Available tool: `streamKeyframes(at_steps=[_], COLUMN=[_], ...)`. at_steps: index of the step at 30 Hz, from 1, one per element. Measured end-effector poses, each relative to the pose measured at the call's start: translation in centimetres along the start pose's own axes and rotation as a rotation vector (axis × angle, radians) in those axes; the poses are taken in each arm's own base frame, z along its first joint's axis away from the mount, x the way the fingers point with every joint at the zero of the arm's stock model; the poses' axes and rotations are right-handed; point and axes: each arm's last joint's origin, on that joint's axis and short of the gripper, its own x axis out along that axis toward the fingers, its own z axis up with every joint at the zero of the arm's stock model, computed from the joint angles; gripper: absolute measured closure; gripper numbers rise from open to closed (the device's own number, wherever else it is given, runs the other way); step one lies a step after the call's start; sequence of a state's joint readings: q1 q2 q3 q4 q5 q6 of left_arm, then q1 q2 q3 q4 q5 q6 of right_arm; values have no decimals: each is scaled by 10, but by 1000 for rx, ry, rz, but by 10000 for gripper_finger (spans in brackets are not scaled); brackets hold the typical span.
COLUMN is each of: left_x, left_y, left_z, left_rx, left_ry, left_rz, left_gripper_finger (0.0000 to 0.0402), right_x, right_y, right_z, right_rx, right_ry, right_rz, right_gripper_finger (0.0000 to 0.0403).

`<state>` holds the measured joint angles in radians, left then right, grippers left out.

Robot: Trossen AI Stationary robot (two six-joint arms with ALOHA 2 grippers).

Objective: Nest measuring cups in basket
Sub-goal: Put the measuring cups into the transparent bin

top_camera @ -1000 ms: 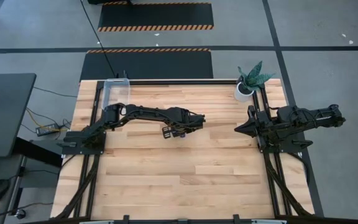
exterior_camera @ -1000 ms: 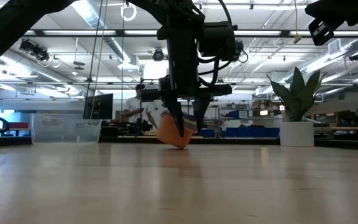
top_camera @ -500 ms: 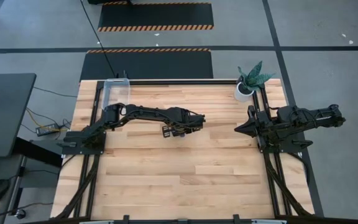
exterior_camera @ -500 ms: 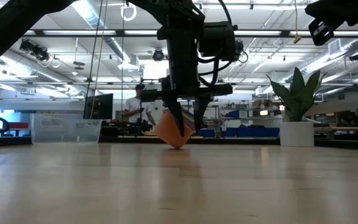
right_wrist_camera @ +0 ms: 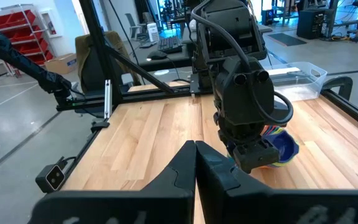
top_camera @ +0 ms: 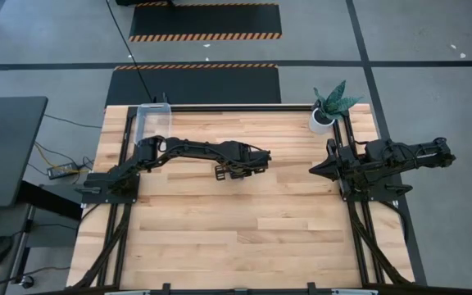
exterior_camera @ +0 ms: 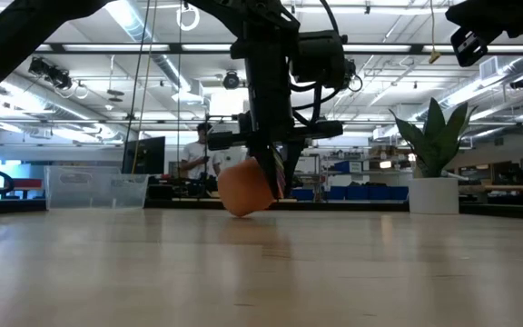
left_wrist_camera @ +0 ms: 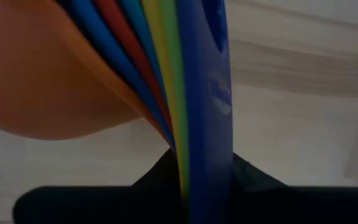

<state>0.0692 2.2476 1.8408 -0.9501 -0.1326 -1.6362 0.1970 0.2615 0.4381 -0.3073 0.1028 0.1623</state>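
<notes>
From my remote station I see the left tool [exterior_camera: 266, 177] at mid-counter, clamped on the flat handles of the stacked measuring cups [exterior_camera: 246, 188]. Compared with a second ago, the orange outer cup has tilted and shifted slightly left, its bottom still at counter [exterior_camera: 261, 272] level. The basket [top_camera: 152, 120] sits at the far left corner, well apart. The right tool [right_wrist_camera: 194, 165] rests together at the right edge, beside the potted plant [top_camera: 328, 106].
</notes>
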Motion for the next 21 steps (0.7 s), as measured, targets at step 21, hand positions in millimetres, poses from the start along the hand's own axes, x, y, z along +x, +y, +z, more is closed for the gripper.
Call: streamKeyframes(at_steps=[21], left_x=[0], left_y=[0], left_z=[2], left_rx=[82], left_ry=[-2], left_rz=[1], left_gripper_finger=[356], right_x=[0], right_y=[0], right_z=[0], right_rx=[0], right_ry=[0], right_rz=[0], right_gripper_finger=[387])
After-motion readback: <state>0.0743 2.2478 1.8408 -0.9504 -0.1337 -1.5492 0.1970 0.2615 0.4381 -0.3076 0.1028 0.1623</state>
